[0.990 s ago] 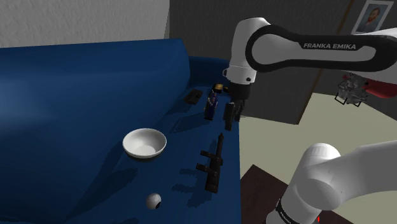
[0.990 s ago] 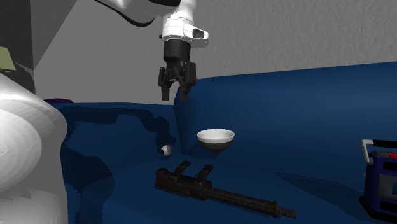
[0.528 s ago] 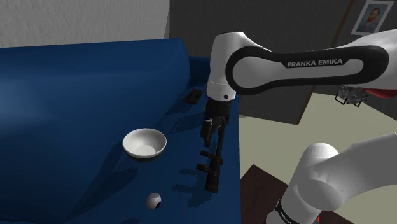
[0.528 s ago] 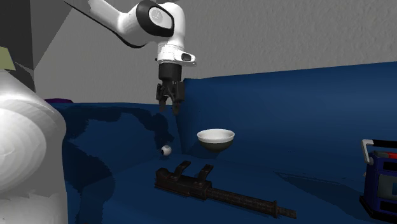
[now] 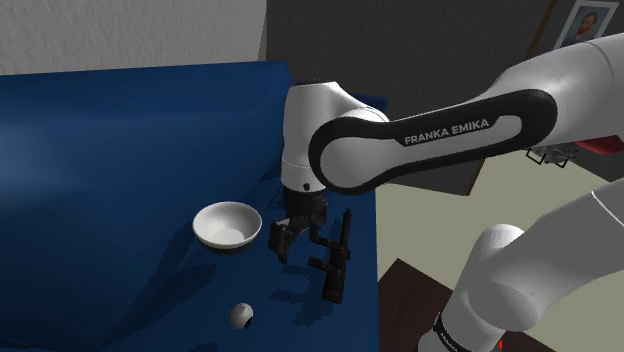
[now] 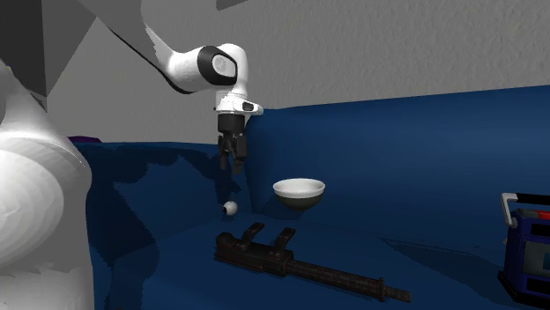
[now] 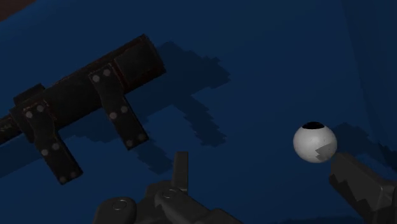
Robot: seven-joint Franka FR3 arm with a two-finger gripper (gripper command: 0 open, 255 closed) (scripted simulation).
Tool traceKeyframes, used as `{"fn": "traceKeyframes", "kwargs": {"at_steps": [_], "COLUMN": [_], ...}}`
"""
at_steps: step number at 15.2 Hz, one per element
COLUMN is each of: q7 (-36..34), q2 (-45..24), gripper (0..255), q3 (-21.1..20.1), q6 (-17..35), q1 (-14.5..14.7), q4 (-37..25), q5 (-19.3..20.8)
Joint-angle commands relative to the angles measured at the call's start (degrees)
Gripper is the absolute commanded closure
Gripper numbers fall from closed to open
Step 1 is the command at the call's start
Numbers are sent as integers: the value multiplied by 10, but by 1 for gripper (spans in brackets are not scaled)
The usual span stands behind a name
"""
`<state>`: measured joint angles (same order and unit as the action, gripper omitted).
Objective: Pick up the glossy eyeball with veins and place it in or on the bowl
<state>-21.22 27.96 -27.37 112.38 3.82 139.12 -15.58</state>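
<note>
Living room of a home: a deep-blue sofa point(image 5: 110, 140) with a tall cushioned back stands against a grey textured wall point(image 5: 120, 30). A framed portrait point(image 5: 588, 25) hangs in the far corner, and pale flooring point(image 5: 430, 225) runs alongside the sofa's edge.

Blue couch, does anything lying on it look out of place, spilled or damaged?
A dark rifle-like gun lies flat on the couch, odd company for a white bowl and an eyeball. The bowl stands upright, the eyeball rests apart from both, and nothing looks spilled or broken.
</note>
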Motion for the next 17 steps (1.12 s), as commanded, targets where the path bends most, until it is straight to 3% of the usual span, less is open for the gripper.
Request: {"fn": "traceKeyframes", "kwargs": {"at_steps": [1, 6, 10, 17], "q7": [-40, -150, -260, -287], "q2": [-38, -150, -260, -299], "gripper": [0, 0, 0, 0], "q3": [-29, -102, -147, -149], "q6": [26, 87, 122, 169], "q1": [-5, -25, -33, -28], "q4": [-17, -73, -132, -115], "q5": [4, 52, 134, 168]}}
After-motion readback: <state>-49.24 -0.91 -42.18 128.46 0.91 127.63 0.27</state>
